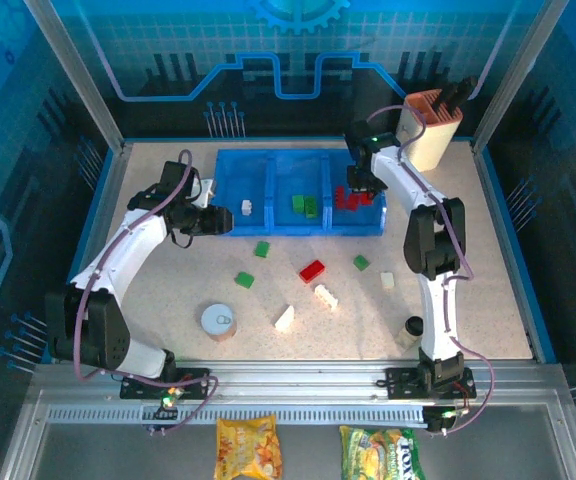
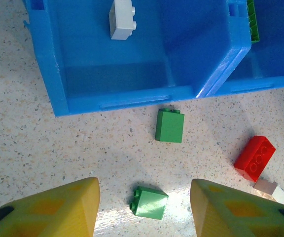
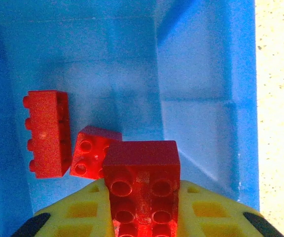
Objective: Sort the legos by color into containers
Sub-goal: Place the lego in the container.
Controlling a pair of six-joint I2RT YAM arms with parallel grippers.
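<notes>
Over the right compartment of the blue tray [image 3: 240, 98], clamping a red lego [image 3: 142, 160] in the right gripper [image 3: 142, 192], seemingly mid-placement and next needing only a release, with the left gripper [image 2: 144, 197] half-spread above a green lego [image 2: 150, 203] near the tray's front wall.

The overhead view was bright and evenly lit, the speckled beige surface [image 1: 168, 290] sharp, with only a faint shadow beside the white left arm [image 1: 128, 245]. Blue panels [image 1: 28, 120] dimmed and tinted the frame's edges. In the left wrist view a pale glare patch lay at lower centre around a small green plastic brick [image 2: 150, 202], and the yellow fingers [image 2: 58, 212] along the bottom were out of focus. The right wrist view was oversaturated: the translucent blue plastic tray [image 3: 206, 74] glowed, the surface at the right edge was washed out, and the red plastic brick [image 3: 142, 168] at bottom centre looked soft.
</notes>
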